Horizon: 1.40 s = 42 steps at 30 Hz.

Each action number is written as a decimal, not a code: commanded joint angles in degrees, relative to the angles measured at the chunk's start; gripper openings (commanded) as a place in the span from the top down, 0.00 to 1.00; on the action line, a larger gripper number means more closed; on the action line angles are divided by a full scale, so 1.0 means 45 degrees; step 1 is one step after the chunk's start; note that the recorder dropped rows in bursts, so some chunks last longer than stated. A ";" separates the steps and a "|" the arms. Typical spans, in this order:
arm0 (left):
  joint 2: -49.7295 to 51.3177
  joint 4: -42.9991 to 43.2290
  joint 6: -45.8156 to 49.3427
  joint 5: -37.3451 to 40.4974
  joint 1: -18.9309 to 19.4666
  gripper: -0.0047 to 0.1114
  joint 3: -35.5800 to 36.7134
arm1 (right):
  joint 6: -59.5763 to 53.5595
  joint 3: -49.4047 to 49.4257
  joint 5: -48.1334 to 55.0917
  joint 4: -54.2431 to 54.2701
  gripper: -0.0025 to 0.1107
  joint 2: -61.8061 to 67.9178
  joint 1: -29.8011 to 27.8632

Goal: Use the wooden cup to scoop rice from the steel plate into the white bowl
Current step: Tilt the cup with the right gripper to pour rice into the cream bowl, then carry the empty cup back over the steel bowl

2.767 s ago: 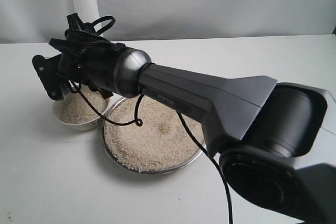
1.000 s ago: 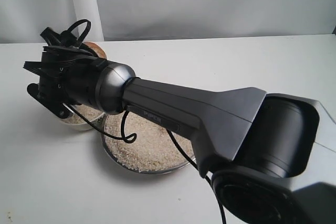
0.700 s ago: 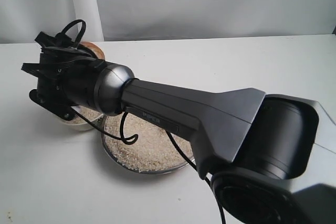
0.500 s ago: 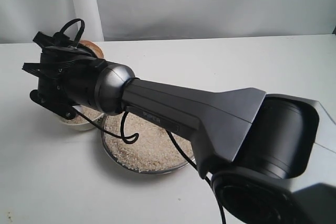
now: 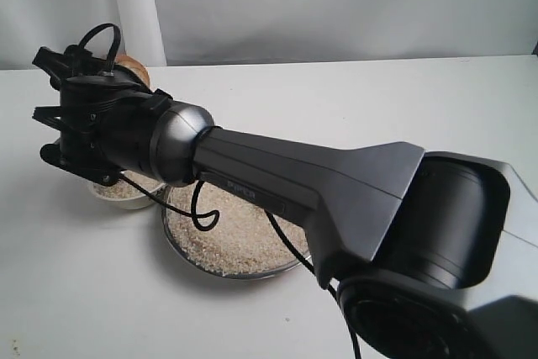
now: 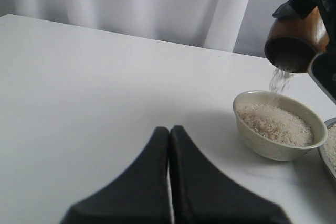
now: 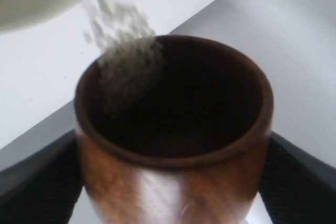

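Observation:
My right gripper (image 7: 170, 184) is shut on the wooden cup (image 7: 173, 129), one finger on each side of its body. The cup (image 6: 296, 38) is tipped mouth-down above the white bowl (image 6: 262, 142), and rice (image 6: 281, 80) streams from it into the bowl, which holds a heap of grains. From outside, the cup (image 5: 130, 69) shows just behind the right wrist, whose bulk hides most of the bowl (image 5: 113, 199). The steel plate (image 5: 252, 275) beside the bowl carries a wide layer of rice (image 5: 244, 237). My left gripper (image 6: 169, 129) is shut and empty, low over bare table, apart from the bowl.
The right arm (image 5: 319, 182) stretches across the plate from the lower right, with a black cable (image 5: 202, 208) hanging over the rice. A white curtain (image 6: 157, 3) backs the white table (image 6: 79, 87).
The right wrist has swung left and rolled further, carrying the cup left over the bowl. More of the bowl is now covered by the wrist.

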 commanded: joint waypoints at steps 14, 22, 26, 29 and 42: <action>0.0050 0.0034 -0.0028 -0.0086 -0.0058 0.96 0.0008 | -0.0170 0.0052 -0.0155 -0.1984 0.98 -0.0096 0.0192; 0.0050 0.0034 -0.0028 -0.0086 -0.0058 0.96 0.0008 | 0.2283 0.0052 0.1019 -0.0421 0.98 -0.0262 0.0160; 0.0050 0.0034 -0.0028 -0.0086 -0.0058 0.96 0.0008 | 0.7511 0.0052 0.1803 0.1057 0.98 -0.0909 -0.0135; 0.0050 0.0034 -0.0028 -0.0086 -0.0058 0.96 0.0008 | 1.0055 0.0052 0.1851 0.2281 0.98 -0.1672 -0.0434; 0.0050 0.0034 -0.0028 -0.0086 -0.0058 0.96 0.0008 | 1.4025 0.0052 0.2130 0.2884 0.98 -0.3464 -0.0599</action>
